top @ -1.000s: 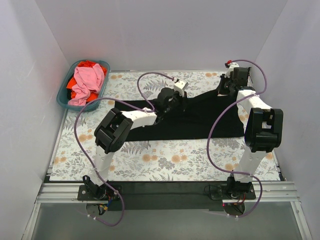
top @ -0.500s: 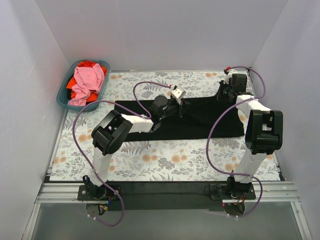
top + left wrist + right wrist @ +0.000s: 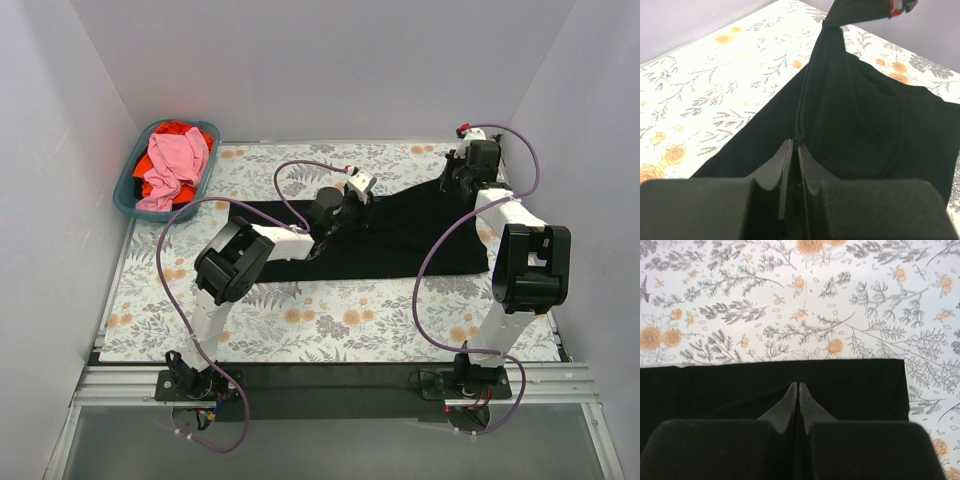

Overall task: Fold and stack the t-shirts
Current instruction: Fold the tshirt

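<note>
Black tee (image 3: 420, 245) lies spread across the floral table (image 3: 330, 320), with white walls (image 3: 320, 70) on three sides (a basket (image 3: 128, 195) sits far left). The left gripper (image 3: 794, 150) and right gripper (image 3: 798, 390) each pinch its cloth tight, and a taut ridge runs between them.

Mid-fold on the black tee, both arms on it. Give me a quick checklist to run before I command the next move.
1. Left fingers shut on the black t-shirt: ok.
2. Right fingers shut on its raised far edge: ok.
3. Near hem lying flat on the table: ok.
4. Left arm's purple cable clear of the cloth: cannot tell.
5. Pink t-shirt and orange-red t-shirt inside the teal basket, away from the fold: ok.
</note>
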`<state>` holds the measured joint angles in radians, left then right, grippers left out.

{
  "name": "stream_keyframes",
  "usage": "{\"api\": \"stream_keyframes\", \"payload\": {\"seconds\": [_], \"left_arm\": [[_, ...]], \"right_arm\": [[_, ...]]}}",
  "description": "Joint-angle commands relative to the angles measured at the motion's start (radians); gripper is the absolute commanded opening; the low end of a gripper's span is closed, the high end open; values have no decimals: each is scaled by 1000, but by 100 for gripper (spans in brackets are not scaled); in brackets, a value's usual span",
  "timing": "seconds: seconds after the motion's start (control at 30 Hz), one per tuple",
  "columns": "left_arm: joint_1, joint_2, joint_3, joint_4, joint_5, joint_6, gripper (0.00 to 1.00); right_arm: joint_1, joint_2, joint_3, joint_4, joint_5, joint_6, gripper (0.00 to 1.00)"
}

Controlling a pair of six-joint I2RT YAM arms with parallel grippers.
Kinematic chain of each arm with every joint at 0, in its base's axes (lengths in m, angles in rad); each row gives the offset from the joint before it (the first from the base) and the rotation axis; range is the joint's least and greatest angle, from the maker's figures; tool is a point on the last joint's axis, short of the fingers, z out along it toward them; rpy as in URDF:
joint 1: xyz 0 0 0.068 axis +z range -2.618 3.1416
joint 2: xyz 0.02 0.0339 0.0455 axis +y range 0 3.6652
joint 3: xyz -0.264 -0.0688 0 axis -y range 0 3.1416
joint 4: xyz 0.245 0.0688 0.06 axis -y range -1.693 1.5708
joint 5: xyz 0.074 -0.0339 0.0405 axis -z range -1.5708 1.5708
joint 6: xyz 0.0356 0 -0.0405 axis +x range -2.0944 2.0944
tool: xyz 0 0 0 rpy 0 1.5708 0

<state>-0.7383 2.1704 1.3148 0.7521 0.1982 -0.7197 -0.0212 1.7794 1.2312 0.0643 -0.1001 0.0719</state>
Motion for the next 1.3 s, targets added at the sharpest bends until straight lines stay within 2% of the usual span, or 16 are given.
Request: {"api": "stream_keyframes", "payload": {"seconds": [0.0, 0.23, 0.6, 1.0, 1.27], "left_arm": [[2, 2, 34, -14, -51, 35, 2], [2, 3, -2, -3, -105, 54, 2], [2, -11, -49, 0, 4, 59, 3], [-3, -37, -74, -59, 104, 35, 4], [-16, -21, -86, -103, 147, 40, 8]], "right_arm": [[-16, -2, 74, 80, 37, -23, 1], [-16, 9, 47, 78, 10, -17, 1], [-16, -28, -39, 81, 45, -11, 1], [-17, -106, -156, 88, 134, 5, 1], [-25, -98, -225, 104, 145, 29, 1]]}}
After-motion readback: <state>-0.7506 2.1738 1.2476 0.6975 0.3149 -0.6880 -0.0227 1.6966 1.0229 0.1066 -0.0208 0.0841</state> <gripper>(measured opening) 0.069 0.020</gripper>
